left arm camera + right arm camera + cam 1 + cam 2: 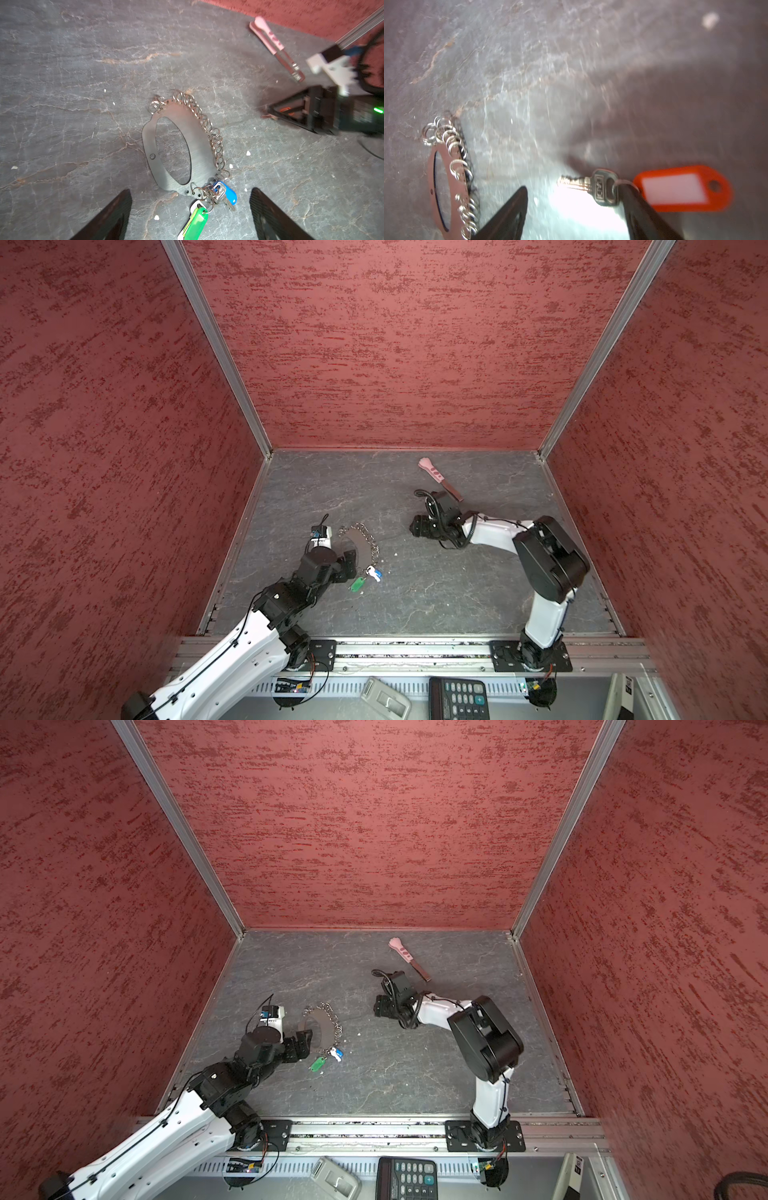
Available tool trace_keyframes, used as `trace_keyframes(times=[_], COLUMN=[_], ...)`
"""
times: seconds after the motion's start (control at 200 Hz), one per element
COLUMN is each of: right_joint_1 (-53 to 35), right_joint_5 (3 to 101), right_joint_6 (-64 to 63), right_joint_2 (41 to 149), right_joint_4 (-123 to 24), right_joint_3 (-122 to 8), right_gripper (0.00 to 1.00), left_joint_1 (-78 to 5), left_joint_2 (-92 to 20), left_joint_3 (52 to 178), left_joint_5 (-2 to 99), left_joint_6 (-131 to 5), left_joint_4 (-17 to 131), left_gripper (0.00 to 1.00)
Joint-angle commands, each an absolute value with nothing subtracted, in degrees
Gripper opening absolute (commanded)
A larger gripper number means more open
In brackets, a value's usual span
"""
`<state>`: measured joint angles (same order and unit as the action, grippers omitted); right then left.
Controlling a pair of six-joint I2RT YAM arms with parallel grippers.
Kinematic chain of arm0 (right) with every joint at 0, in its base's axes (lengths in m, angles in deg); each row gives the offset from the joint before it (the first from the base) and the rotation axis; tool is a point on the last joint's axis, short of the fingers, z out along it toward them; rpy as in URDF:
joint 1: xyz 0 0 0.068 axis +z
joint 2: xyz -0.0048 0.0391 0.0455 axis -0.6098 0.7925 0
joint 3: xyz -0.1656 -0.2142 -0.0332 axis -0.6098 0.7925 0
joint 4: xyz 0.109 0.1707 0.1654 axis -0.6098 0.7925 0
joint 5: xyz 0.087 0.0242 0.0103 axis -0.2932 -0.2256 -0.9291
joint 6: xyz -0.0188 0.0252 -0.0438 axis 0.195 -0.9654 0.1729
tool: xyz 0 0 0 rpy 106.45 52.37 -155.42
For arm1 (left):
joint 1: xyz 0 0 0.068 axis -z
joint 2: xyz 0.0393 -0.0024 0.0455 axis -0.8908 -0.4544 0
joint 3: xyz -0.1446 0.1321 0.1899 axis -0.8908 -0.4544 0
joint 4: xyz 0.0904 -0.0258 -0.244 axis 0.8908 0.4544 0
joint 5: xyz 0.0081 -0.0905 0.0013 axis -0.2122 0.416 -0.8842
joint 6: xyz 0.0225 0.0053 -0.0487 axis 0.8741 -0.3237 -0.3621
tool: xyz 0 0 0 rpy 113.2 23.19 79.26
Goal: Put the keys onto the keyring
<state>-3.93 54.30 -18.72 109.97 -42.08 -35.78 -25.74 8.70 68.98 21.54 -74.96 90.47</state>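
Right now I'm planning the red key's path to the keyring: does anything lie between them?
Nothing visible: only bare table with pale crumbs lies between the red key, at the right gripper, and the keyring.

The left arm is stretching forward with its wrist tipped down, and the left hand [350, 561] is hovering with its jaws spread wide. The right arm is bending sharply at the elbow, reaching toward the left hand. The right hand [417, 527] is standing open too, fingers [517, 207] well apart.
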Motion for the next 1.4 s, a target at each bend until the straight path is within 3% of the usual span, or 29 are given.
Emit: trace_keyframes(times=[0.0,0.24,0.431,0.581,0.756,1.042,1.393], right_joint_1=[-2.5,-1.0,-1.0,-1.0,-1.1,-1.0,-1.0], right_joint_5=[56.2,57.6,65.7,72.3,72.6,68.1,67.6], right_joint_6=[-22.7,-25.7,-20.5,-15.9,-15.2,-15.6,-15.3], right_joint_2=[105.2,91.8,80.3,73.0,69.8,67.9,68.9], right_joint_4=[-41.5,-40.6,-35.7,-37.3,-42.2,-46.4,-47.9], right_joint_3=[-27.9,-18.4,-20.2,-18.5,-14.3,-9.1,-7.9], right_gripper=[0.74,0.74,0.81,0.84,0.85,0.86,0.87], left_joint_1=[-26.0,-23.8,-12.9,-8.0,-7.5,-9.3,-13.2], left_joint_2=[4.3,-13.9,-32.0,-42.5,-47.5,-57.7,-59.4], left_joint_3=[70.6,79.8,95.2,102.7,106.9,113.2,108.8], left_joint_5=[23.4,24.9,14.9,14.4,16.7,18.8,23.7], left_joint_6=[-73.7,-80.7,-91.4,-99.1,-100.3,-98.7,-97.9], left_joint_4=[88.9,95.4,116.7,127.7,127.4,125.9,118.3], left_gripper=[0.88,0.85,0.84,0.79,0.71,0.72,0.59])
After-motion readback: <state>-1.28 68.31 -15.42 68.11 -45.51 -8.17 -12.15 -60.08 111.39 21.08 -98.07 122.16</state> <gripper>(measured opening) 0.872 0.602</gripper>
